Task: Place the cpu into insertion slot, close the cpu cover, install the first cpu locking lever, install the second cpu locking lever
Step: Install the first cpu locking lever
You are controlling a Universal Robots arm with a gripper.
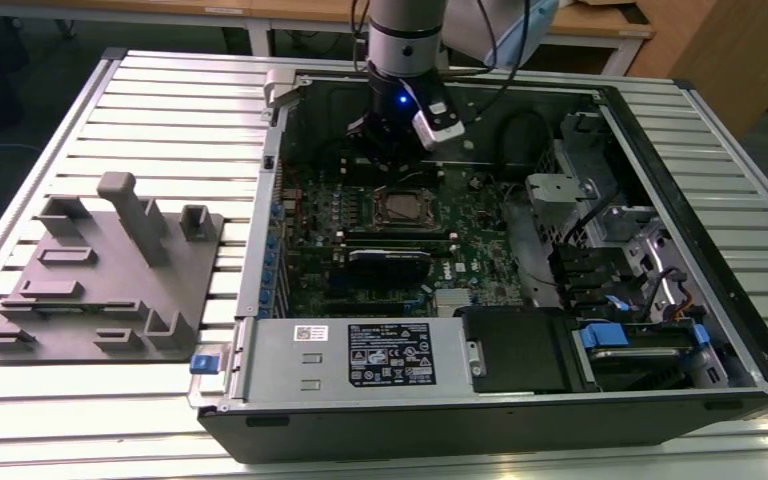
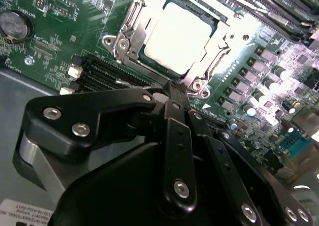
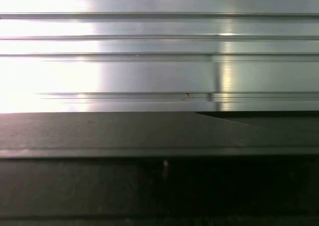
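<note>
In the second wrist view the cpu (image 2: 179, 31) lies flat in the insertion slot, its pale metal top glaring under the light. The silvery cpu cover (image 2: 133, 19) is down around it, framing the chip. My gripper (image 2: 177, 89) is shut, its black fingertips pressed together just off the corner of the socket, with nothing visible between them. A thin metal lever (image 2: 207, 66) runs along the socket edge nearest the fingertips. In the exterior view the gripper (image 1: 384, 165) hangs inside the open case, just beyond the insertion slot (image 1: 400, 206) on the green board.
The computer case lies open on a slatted aluminium table (image 3: 149, 61). A power supply box (image 1: 357, 355) fills the near side, a long black card (image 1: 391, 258) sits below the socket, and drive bays (image 1: 624, 260) are at the exterior view's right. A grey fixture plate (image 1: 104, 280) lies at its left.
</note>
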